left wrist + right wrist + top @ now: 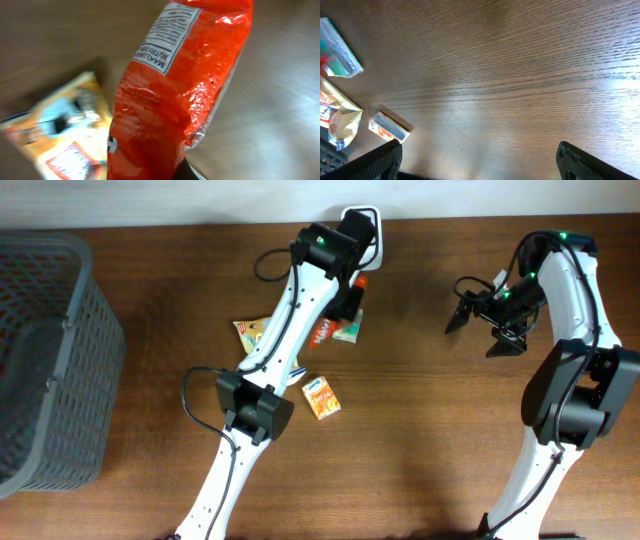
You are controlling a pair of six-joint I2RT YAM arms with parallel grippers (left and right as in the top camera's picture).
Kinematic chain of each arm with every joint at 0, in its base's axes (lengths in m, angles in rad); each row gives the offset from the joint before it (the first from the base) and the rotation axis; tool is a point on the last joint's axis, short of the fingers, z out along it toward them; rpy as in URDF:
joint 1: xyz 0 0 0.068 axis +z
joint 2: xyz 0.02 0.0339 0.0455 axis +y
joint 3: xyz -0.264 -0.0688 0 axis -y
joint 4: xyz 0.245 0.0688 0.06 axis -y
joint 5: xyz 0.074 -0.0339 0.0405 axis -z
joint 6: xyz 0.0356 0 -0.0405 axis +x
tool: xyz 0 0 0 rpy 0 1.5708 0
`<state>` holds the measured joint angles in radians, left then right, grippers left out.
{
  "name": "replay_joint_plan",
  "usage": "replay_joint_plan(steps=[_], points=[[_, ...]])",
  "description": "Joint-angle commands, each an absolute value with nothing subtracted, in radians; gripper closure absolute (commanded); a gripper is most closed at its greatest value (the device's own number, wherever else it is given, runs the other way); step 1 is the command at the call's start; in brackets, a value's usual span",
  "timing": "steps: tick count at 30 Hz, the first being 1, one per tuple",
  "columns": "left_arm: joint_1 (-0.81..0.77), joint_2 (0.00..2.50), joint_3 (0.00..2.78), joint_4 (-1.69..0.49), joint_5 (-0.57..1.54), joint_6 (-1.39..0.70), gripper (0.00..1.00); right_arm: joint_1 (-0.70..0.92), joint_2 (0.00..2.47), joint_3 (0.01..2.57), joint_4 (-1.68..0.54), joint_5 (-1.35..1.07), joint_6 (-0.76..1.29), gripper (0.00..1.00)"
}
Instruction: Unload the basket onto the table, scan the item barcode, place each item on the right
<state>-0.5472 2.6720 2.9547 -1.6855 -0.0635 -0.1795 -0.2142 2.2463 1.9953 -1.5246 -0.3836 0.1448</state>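
Observation:
My left gripper (348,302) is shut on a red foil packet (175,90), the item, at the back middle of the table. In the left wrist view the packet spans the middle of the frame from top to bottom, with a white nutrition label (167,35) on its upper part. I cannot make out a barcode there. One black finger (186,171) peeks out below the packet. From overhead, the red packet (320,332) shows beside the arm. My right gripper (485,328) hangs open over bare wood at the right. Its fingers (382,160) stand wide apart with nothing between them.
A white-framed device (366,225) stands at the back edge behind the left arm. A green packet (350,330), a yellow packet (252,332) and a small orange box (321,397) lie near the middle. A grey basket (95,330) fills the left side.

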Motion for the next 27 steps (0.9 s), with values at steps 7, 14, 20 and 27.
replay_joint_plan(steps=[7,14,20,27], points=[[-0.616,2.651,2.959,-1.688,-0.640,-0.382,1.00,-0.211,2.243,2.015,-1.525,-0.381,0.135,0.02],[-0.626,2.651,2.946,-1.688,-0.652,-0.382,1.00,-0.211,2.243,2.015,-1.525,-0.381,0.134,0.02],[-0.631,2.652,2.726,-1.676,-0.646,-0.528,0.93,-0.211,2.243,2.015,-1.525,-0.381,0.135,0.01],[-0.748,2.651,2.608,-1.629,-0.448,-0.530,0.55,-0.211,2.243,2.015,-1.525,-0.381,0.134,0.02]])
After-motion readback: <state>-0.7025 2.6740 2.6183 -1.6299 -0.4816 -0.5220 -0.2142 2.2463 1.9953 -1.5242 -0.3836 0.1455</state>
